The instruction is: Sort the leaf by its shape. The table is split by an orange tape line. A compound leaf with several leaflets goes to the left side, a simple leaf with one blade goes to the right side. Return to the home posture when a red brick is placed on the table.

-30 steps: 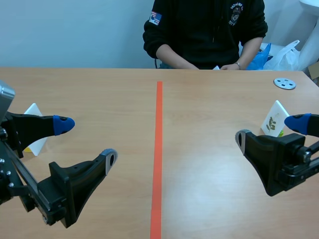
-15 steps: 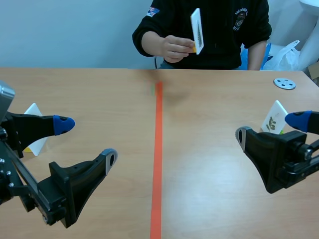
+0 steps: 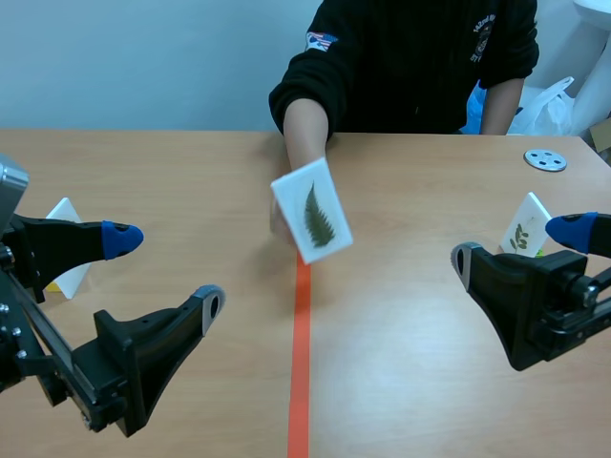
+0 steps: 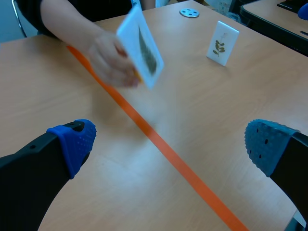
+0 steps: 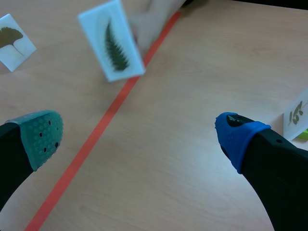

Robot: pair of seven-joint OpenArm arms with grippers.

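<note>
Hand (image 4: 111, 58): fern card (image 3: 312, 221) over tape (image 3: 300, 372) | ginkgo card (image 5: 14, 42) left | sprig card (image 4: 222, 43) right

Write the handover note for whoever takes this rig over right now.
Left end effector: open, holds nothing, low on the left side.
Right end effector: open, holds nothing, low on the right side.
Fern-leaf card: in a person's hand over the tape line, not yet released.
Other cards: ginkgo card stands on the left side, sprig card on the right.
Done: nothing with the fern-leaf card. No red brick in view.
Left: once it is released, probably move it left, since it looks compound.
</note>
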